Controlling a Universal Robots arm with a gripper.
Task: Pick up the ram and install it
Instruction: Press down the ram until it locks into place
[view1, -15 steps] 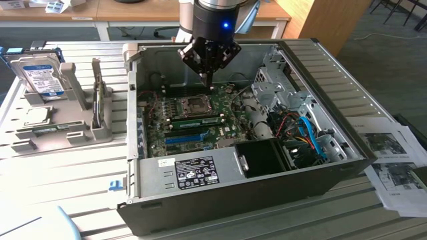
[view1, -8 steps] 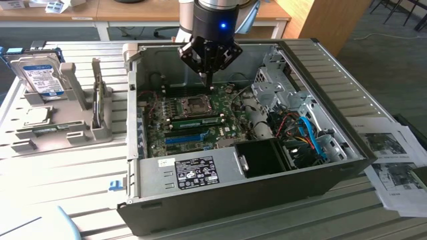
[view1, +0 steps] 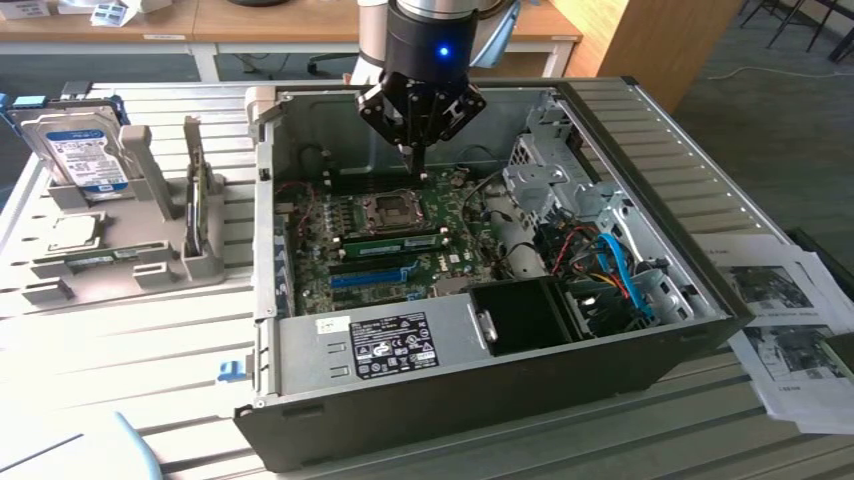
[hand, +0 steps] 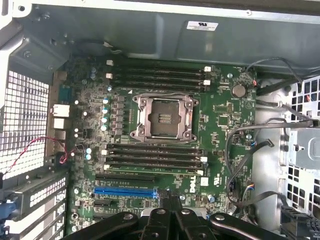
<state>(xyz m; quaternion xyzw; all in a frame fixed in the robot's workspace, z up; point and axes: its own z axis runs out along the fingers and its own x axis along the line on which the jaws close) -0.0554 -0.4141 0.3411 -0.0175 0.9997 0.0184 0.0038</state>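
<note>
The ram (view1: 396, 241) is a thin green stick standing on edge in a black slot of the motherboard (view1: 454, 265), just on the near side of the square processor socket (view1: 391, 208). My gripper (view1: 416, 165) hangs inside the open computer case (view1: 641, 130), above the board's near side and on the near side of the socket, apart from the ram. Its fingers are pressed together with nothing between them. In the wrist view the gripper (hand: 170, 202) sits over the blue slot (hand: 125, 191), with the socket (hand: 162, 117) between two banks of black slots (hand: 155, 155).
A grey rack (view1: 147, 250) at the exterior view's left holds a hard drive (view1: 80, 150) and a silver processor chip (view1: 74, 232). Drive cages and cables (view1: 587, 250) crowd the case at the exterior view's right. Printed sheets (view1: 787, 330) lie outside the case.
</note>
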